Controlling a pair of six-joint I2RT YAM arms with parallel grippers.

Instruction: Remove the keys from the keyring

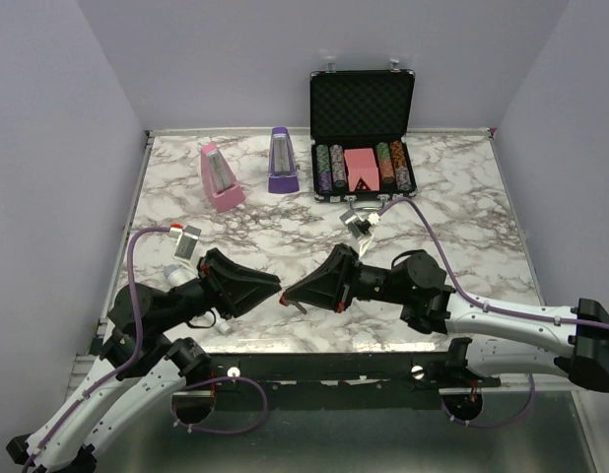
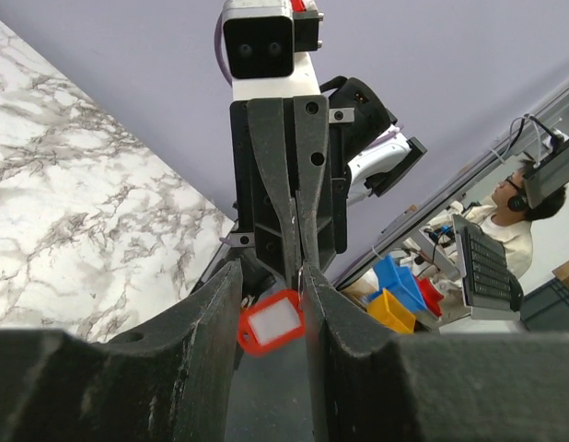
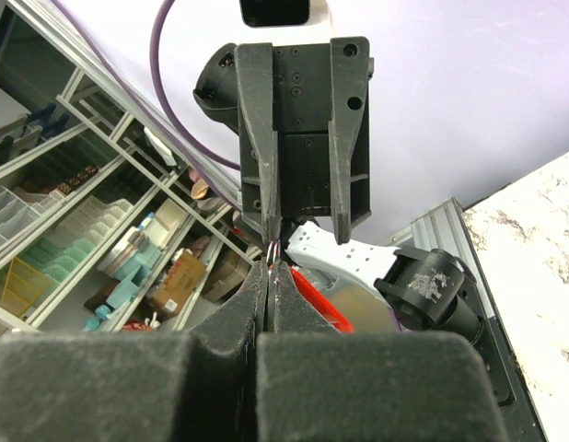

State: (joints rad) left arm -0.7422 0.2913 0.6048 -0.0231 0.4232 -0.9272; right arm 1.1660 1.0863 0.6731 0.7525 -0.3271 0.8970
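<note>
My two grippers meet tip to tip above the table's near middle. My right gripper (image 1: 291,292) (image 3: 271,269) is shut on the keyring's thin metal ring (image 3: 274,247). The red tag (image 2: 272,321) hangs from that ring between the spread fingers of my left gripper (image 1: 276,289) (image 2: 271,276), which is open. One left finger (image 2: 312,295) sits right by the ring. The tag also shows as a red edge behind my right fingers (image 3: 314,302). A small silvery bit (image 2: 245,302) beside the tag may be a key; the keys are otherwise hidden.
An open black case (image 1: 362,103) with poker chips and a pink card block (image 1: 360,168) stands at the back. A pink metronome (image 1: 221,177) and a purple one (image 1: 282,161) stand back left. Small silvery items (image 1: 186,239) (image 1: 360,221) and a white tube (image 1: 173,273) lie on the marble table (image 1: 462,227).
</note>
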